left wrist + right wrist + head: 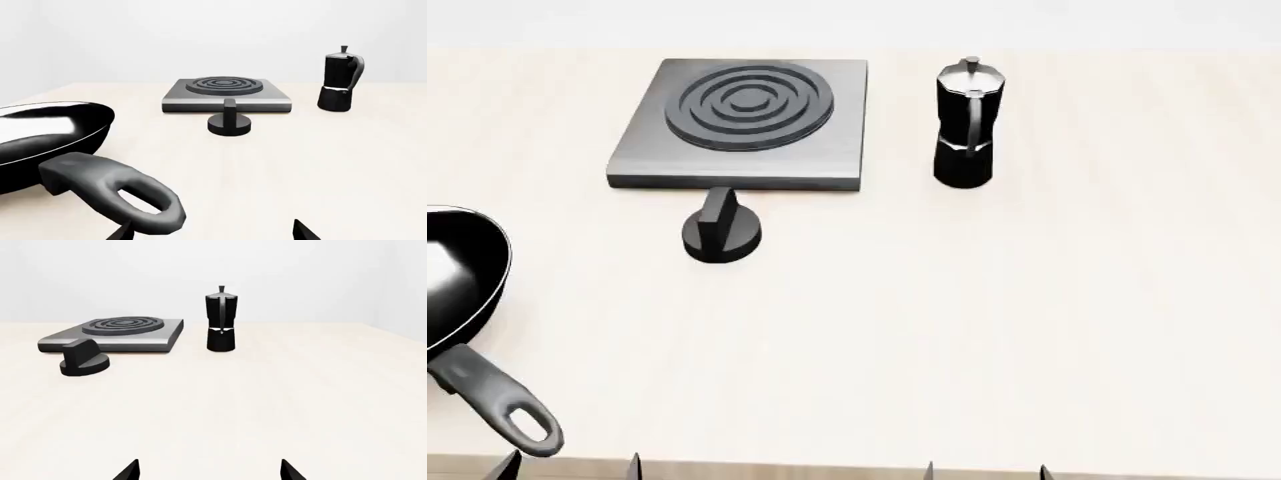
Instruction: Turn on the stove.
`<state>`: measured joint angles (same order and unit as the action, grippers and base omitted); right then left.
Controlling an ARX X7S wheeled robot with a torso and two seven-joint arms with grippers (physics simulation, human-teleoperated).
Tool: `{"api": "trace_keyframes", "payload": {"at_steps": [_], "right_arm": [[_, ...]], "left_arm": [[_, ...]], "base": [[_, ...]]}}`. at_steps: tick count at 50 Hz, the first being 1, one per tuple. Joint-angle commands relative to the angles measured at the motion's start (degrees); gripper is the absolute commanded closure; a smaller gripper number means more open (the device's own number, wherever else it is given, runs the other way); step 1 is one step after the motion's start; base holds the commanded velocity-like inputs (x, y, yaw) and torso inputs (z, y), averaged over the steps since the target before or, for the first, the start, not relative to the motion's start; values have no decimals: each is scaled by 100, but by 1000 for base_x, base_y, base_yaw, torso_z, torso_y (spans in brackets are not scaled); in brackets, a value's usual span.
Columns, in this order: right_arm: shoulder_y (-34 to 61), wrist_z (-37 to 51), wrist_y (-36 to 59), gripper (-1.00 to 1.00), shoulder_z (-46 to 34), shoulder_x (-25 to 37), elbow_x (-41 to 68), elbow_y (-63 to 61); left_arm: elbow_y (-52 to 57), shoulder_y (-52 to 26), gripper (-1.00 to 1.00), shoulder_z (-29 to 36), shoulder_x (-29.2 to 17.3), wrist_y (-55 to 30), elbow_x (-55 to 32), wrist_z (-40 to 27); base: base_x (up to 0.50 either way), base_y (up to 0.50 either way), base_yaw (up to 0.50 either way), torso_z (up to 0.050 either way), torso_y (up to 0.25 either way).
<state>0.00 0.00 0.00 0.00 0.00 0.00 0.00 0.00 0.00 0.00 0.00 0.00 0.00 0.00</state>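
The stove (747, 125) sits at the far side of the table (988, 330), a flat grey square with dark rings on top. Its round black knob (722, 232) stands on the table just in front of it, apart from the plate. A black moka pot (968, 123) stands beside the stove, and a black frying pan (457, 300) lies near the left arm. Both grippers hang back at the near edge, well away from the knob. Only the fingertips show: the left gripper (213, 231) and the right gripper (210, 470) both have their tips spread wide and hold nothing. I think the job has not really started. Next, one arm must reach to the knob, pinch its ridge and twist, without bumping the pan handle.
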Motion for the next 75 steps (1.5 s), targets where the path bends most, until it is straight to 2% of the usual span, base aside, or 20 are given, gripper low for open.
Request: {"api": "trace_keyframes", "payload": {"at_steps": [1,4,25,35,36,47,54,63,75], "right_arm": [[67,137,127,-100,-82,74,148,28],[55,275,141,-100,-227,147,105,0],[78,636,255,-100,-492,415,213,-6],[-58,735,1597,-100,-561,616,241,-1800],[-18,746,1869,-100,-550,631,275,-2121],[362,783,2969,-100,-603,785,383,-3328],[689,795,3804,-100,-526,854,538,-4070],[1036,814,4134,-100,-476,906,633,-4353],[1227,900,4278,-100,-455,1013,620,-4563]], "left_arm": [[-199,-164,-100,-46,-53,-237,-197,-301],[-179,-54,-100,148,-168,43,-84,-403],[-53,-75,-100,516,-463,-269,-129,-616],[940,-33,-100,557,-589,-1104,51,-881],[1283,-81,-100,571,-607,-1402,78,-889],[2532,-613,-100,671,-751,-2762,154,-869],[3025,-967,-100,594,-751,-3350,-17,-812],[3601,-1397,-100,564,-839,-4055,-83,-794],[3674,-1606,-100,651,-910,-4108,-91,-817]], "base": [[0,0,0,0,0],[0,0,0,0,0],[0,0,0,0,0],[0,0,0,0,0],[0,0,0,0,0],[0,0,0,0,0],[0,0,0,0,0],[0,0,0,0,0],[0,0,0,0,0]]}}
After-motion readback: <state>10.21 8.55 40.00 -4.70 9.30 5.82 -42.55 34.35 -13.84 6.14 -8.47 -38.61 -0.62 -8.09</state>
